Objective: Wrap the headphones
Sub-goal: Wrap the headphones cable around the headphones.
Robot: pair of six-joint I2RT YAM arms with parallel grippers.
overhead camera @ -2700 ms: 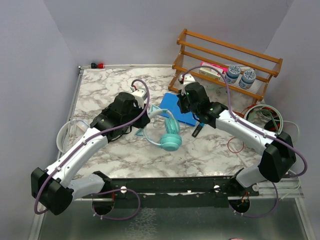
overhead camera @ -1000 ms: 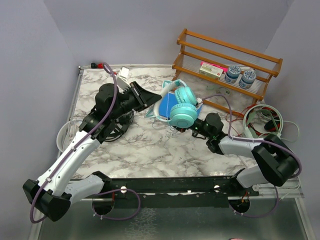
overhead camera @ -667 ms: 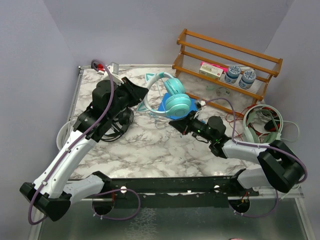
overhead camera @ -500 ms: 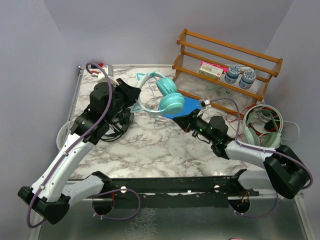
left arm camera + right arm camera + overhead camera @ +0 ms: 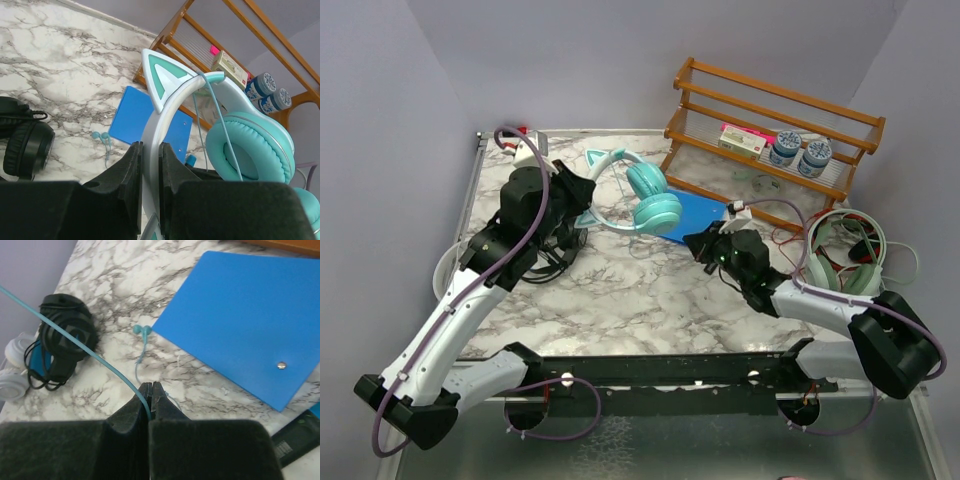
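Observation:
The teal cat-ear headphones [image 5: 642,196] hang in the air over the back middle of the table. My left gripper [image 5: 582,196] is shut on their white headband [image 5: 150,125], and a teal ear cup [image 5: 250,150] hangs to its right. The thin teal cable [image 5: 75,337] runs to my right gripper [image 5: 150,390], which is shut on it low over the marble by the blue pad [image 5: 692,212]. The black headphones [image 5: 556,262] lie under the left arm and also show in the right wrist view [image 5: 65,335]. The white headphones [image 5: 450,270] lie at the left edge.
A wooden rack [image 5: 770,110] with two jars [image 5: 800,152] and a box stands at the back right. A pale headset with red cable [image 5: 845,252] lies at the right edge. Small teal earbuds [image 5: 142,330] lie on the marble beside the pad. A black device [image 5: 295,437] lies near the pad's corner.
My left gripper has carried the teal headphones up and toward the back left. My right gripper keeps hold of the cable and has moved lower and toward the front near the blue pad.

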